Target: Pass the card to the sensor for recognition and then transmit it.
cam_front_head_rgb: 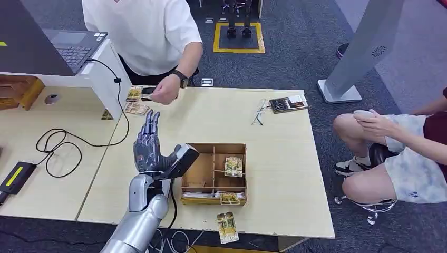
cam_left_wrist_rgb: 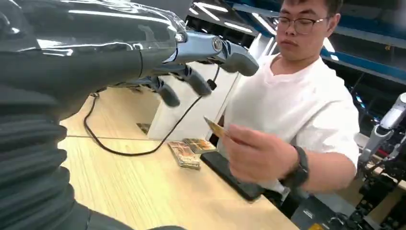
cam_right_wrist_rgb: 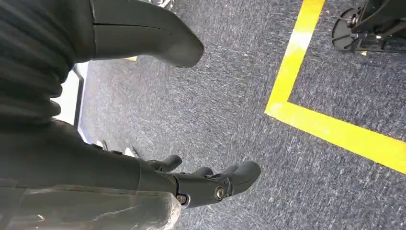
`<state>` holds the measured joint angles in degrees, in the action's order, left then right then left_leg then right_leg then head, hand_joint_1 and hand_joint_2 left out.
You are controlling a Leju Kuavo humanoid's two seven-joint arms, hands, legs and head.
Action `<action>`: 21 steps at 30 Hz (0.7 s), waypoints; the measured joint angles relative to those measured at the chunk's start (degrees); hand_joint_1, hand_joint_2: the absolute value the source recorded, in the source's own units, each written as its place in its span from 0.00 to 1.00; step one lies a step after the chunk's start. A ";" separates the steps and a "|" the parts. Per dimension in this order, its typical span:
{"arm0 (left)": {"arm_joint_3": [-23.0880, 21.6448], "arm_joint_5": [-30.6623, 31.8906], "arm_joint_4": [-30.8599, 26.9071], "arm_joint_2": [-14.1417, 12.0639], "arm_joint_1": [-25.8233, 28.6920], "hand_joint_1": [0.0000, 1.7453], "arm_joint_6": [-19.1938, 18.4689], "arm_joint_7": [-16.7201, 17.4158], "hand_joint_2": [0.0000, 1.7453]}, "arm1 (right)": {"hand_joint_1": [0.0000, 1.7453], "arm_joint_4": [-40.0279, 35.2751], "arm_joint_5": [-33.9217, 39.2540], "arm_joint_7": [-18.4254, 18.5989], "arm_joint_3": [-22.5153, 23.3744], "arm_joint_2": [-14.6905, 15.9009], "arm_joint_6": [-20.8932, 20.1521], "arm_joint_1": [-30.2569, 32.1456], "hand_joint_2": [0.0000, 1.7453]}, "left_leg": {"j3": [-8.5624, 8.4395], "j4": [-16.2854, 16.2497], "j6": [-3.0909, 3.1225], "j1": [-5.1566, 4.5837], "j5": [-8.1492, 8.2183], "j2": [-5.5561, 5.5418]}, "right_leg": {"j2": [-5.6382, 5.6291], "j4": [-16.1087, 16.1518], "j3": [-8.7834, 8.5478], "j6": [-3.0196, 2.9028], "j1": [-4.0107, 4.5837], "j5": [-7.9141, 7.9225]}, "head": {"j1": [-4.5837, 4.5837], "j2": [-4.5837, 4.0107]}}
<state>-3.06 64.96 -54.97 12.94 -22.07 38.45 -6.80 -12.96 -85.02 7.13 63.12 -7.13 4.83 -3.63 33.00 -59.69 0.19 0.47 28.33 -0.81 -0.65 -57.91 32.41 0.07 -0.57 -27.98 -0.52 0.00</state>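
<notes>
Showed the left hand (cam_front_head_rgb: 150,145) raised above the table (cam_front_head_rgb: 274,158), fingers straight and apart, gripping nothing. Found the card (cam_left_wrist_rgb: 215,128) not with the robot at all but pinched in a person's hand (cam_front_head_rgb: 166,90) at the table's far edge, at about 12 o'clock from the left hand in the head view and well apart from it. Caught the card nearly edge-on in the left wrist view, tilted, one end aimed roughly toward the robot's fingers (cam_left_wrist_rgb: 191,79) and lying below their level; could not fix its long axis more closely than that. Placed a flat dark device (cam_left_wrist_rgb: 230,175), likely the sensor, on the table just under the person's hand, beside a few loose cards (cam_left_wrist_rgb: 184,153). Left the right hand (cam_right_wrist_rgb: 210,184) hanging over the floor, fingers loosely bent around nothing, far from the exchange. Pointed to the left hand as the nearer one by a wide margin, with a reach straight ahead toward 12 o'clock judged the likely way to the card.
</notes>
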 joint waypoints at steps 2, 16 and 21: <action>0.55 -0.22 -0.09 0.26 0.08 0.00 0.00 -0.61 1.00 | 0.00 0.02 0.02 0.00 0.00 0.00 0.02 -0.01 1.00 | 0.00 0.00 0.00 0.00 0.00 0.00 | 0.00 0.00 0.00 0.00 0.00 0.00 | 0.00 0.00; 1.82 -6.41 -6.30 1.29 4.79 0.00 0.00 -9.43 1.00 | 0.00 0.07 0.37 0.00 0.00 0.00 0.61 0.06 1.00 | 0.01 0.00 0.00 0.00 0.01 0.01 | -0.01 0.00 0.00 0.01 0.00 -0.01 | 0.00 0.00; 1.77 -11.48 -12.05 1.53 8.92 0.00 0.00 -12.77 1.00 | 0.00 0.07 0.81 0.00 0.02 -0.02 0.72 0.11 1.00 | 0.01 0.00 0.02 0.00 0.02 0.01 | -0.01 0.01 0.02 0.01 0.00 -0.02 | -0.02 0.00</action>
<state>-1.29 53.48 -67.02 14.47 -13.15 38.45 -19.56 -12.90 -84.21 7.13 63.14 -7.15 5.55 -3.53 33.01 -59.69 0.21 0.47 28.35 -0.80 -0.66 -57.90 32.43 0.09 -0.57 -28.00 -0.55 0.00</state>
